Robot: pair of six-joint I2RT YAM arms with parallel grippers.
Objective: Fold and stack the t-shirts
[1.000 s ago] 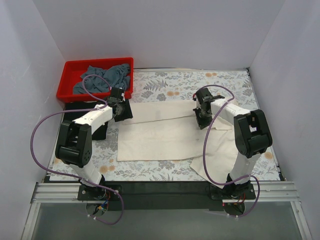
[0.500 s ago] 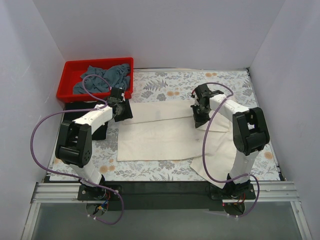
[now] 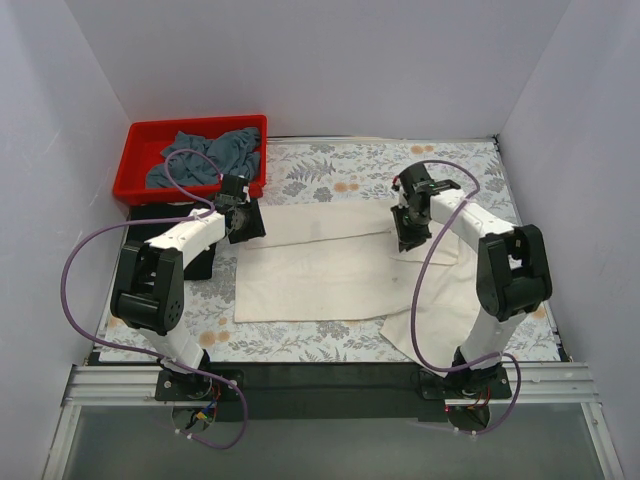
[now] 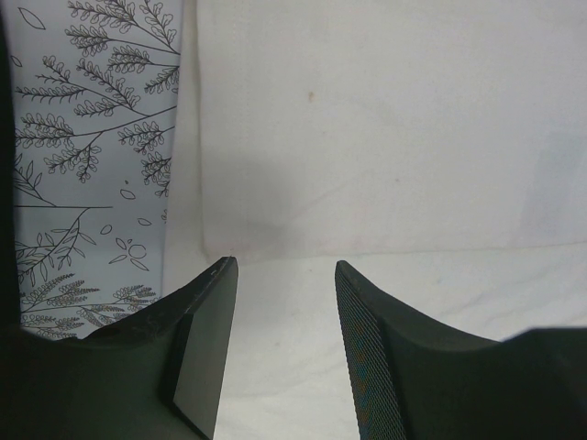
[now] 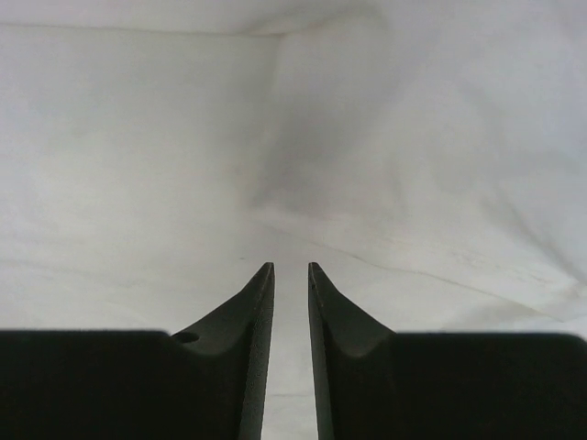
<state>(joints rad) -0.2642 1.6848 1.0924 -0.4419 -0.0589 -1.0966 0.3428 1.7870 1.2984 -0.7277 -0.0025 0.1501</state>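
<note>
A large cream-white t-shirt (image 3: 320,265) lies spread on the floral tablecloth, with one part trailing toward the front right (image 3: 430,320). My left gripper (image 3: 245,222) hovers open over its far left corner; the cloth shows between the jaws in the left wrist view (image 4: 286,270). My right gripper (image 3: 410,235) hovers just above the shirt's far right part. Its jaws stand almost together above the cloth (image 5: 291,266), and creases run out from the tips. A slate grey-blue t-shirt (image 3: 205,155) lies crumpled in the red bin. No black shirt is clearly visible.
The red bin (image 3: 190,124) stands at the far left corner of the table. A dark shape (image 3: 198,262) lies under my left arm beside the bin; I cannot tell what it is. White walls close in on three sides.
My right gripper shifted up and left, then back to the right, staying over the shirt's far right part. My left gripper has stayed in place, open.
</note>
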